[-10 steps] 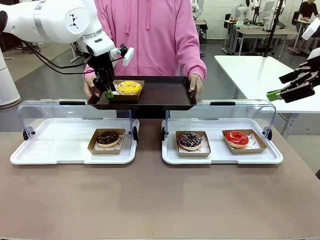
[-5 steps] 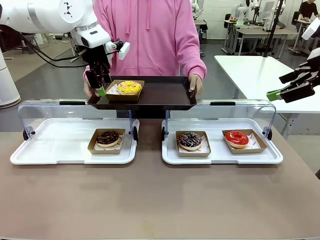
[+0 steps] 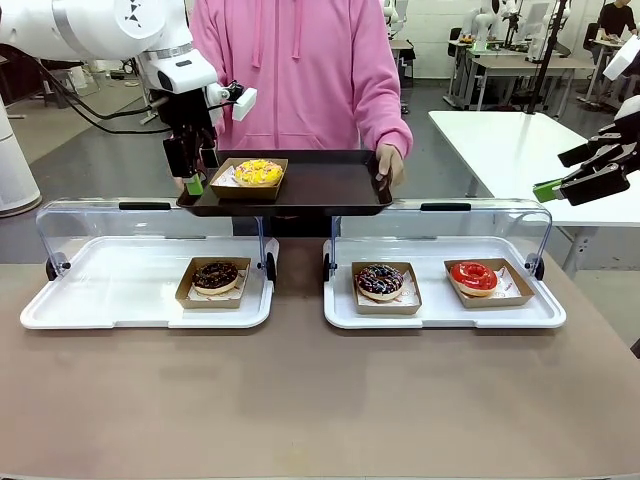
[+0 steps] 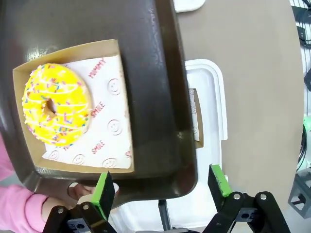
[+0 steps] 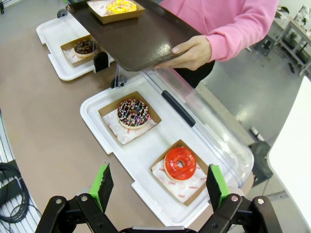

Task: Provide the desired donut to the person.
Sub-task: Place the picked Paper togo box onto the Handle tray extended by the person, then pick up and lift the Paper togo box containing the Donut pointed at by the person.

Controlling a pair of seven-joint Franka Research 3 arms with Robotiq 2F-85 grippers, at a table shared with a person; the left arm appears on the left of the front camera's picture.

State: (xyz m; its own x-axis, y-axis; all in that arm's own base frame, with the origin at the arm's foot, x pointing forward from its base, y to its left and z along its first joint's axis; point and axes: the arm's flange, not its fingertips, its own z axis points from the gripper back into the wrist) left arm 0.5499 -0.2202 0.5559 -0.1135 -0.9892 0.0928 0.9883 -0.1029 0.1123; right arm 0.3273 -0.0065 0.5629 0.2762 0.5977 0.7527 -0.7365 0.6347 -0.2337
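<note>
A yellow sprinkled donut (image 3: 258,172) (image 4: 56,104) (image 5: 121,6) lies in a cardboard box on the dark tray (image 3: 320,190) (image 4: 170,87) (image 5: 141,46) that the person (image 3: 300,70) in a pink hoodie holds with both hands (image 3: 389,165) (image 5: 189,53). My left gripper (image 3: 193,172) (image 4: 163,187) stands open just left of the box, above the tray's left edge, holding nothing. At the far right, my right gripper (image 3: 560,185) (image 5: 158,187) hangs open and empty above the right display tray.
The left white display tray (image 3: 100,290) (image 5: 51,34) holds a chocolate donut (image 3: 215,275) (image 5: 86,46). The right display tray (image 3: 540,315) (image 5: 97,109) holds a dark sprinkled donut (image 3: 380,280) (image 5: 132,112) and a red donut (image 3: 473,275) (image 5: 180,163). Clear lids stand open behind both.
My left gripper has let go of the yellow donut's box, opened wide and drawn back up and to the left. The tray and the right arm stay put.
</note>
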